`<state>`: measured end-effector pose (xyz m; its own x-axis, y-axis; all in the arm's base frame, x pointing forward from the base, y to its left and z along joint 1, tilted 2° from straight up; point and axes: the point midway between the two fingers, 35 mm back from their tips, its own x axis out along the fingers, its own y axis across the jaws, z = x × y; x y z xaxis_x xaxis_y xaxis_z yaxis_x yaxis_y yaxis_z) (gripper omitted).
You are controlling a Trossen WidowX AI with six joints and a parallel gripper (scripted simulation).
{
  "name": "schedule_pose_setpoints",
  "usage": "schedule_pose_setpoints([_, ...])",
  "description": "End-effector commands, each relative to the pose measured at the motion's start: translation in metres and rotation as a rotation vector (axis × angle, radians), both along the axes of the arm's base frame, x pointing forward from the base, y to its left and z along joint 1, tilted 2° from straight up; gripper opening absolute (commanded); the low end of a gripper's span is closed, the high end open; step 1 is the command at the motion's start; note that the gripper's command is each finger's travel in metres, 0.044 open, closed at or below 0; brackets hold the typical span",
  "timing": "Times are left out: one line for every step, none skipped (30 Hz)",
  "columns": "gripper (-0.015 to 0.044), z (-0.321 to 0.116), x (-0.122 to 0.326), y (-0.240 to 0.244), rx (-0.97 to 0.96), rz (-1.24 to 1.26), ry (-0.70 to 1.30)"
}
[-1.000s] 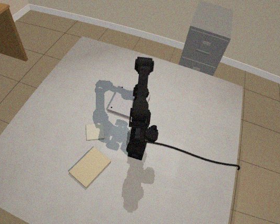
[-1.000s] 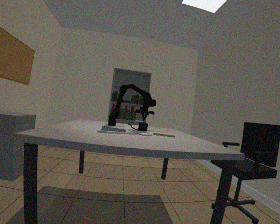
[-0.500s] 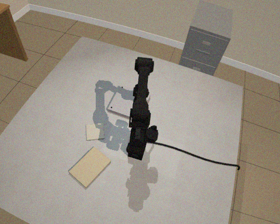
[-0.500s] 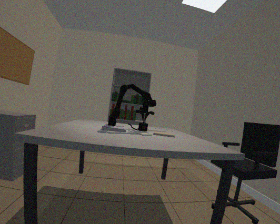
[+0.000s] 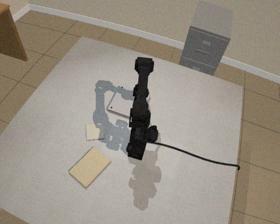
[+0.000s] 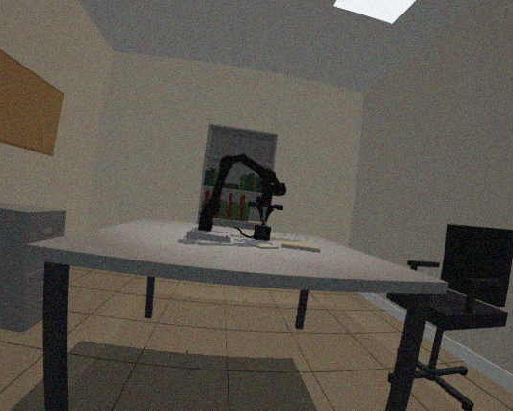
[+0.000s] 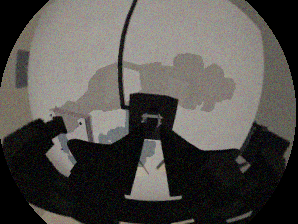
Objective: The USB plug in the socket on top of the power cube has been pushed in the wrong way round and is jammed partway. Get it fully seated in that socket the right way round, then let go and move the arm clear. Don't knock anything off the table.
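Hand slightly open above the power cube, plug seating unclear

USB plug: can't separate it from the socket. Pale metal outline (image 7: 151, 116) shows on top of the black power cube (image 6: 262, 233) (image 7: 167, 102); orientation and depth unreadable. Cube is upright on the table (image 5: 190, 115) (image 6: 233, 267) (image 7: 200, 30).

Hand (image 6: 263, 222) (image 7: 153, 125): pointing down just over the cube, fingers a narrow gap apart, nothing gripped. Contact with the plug: can't tell.

Black cable (image 5: 185, 151) (image 6: 243, 233) (image 7: 121, 55) meets the cube's side and runs to the table edge. Arm (image 5: 141, 108) (image 6: 217, 193) hides the cube from the top. Small cream pad (image 5: 92, 132) and larger tan book (image 5: 89, 166) (image 6: 300, 248) lie flat, well inside the edge.
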<state>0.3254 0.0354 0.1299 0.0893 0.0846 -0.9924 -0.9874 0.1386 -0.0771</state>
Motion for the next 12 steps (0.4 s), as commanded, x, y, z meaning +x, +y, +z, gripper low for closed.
schedule_pose_setpoints([0.0095, 0.001, 0.000, 0.000, 0.000, 0.000, 0.000])
schedule_pose_setpoints([0.0095, 0.002, 0.000, 0.000, 0.000, 0.000, 0.000])
schedule_pose_setpoints([0.0095, 0.003, 0.000, 0.000, 0.000, 0.000, 0.000])
schedule_pose_setpoints([0.0095, 0.004, 0.000, 0.000, 0.000, 0.000, 0.000])
schedule_pose_setpoints([0.0095, 0.005, 0.000, 0.000, 0.000, 0.000, 0.000])
schedule_pose_setpoints([0.0095, 0.006, 0.000, 0.000, 0.000, 0.000, 0.000])
schedule_pose_setpoints([0.0095, 0.007, -0.001, 0.000, 0.000, 0.000, 0.000])
schedule_pose_setpoints([0.0095, 0.008, -0.001, 0.000, 0.000, 0.000, 0.000])
schedule_pose_setpoints([0.0095, 0.009, -0.001, 0.000, 0.000, 0.000, 0.000])
schedule_pose_setpoints([0.0095, 0.010, -0.001, 0.000, 0.000, 0.000, 0.000])
schedule_pose_setpoints([0.0095, 0.011, -0.001, 0.000, 0.000, 0.000, 0.000])
schedule_pose_setpoints([0.0095, 0.012, -0.001, 0.000, 0.000, 0.000, 0.000])
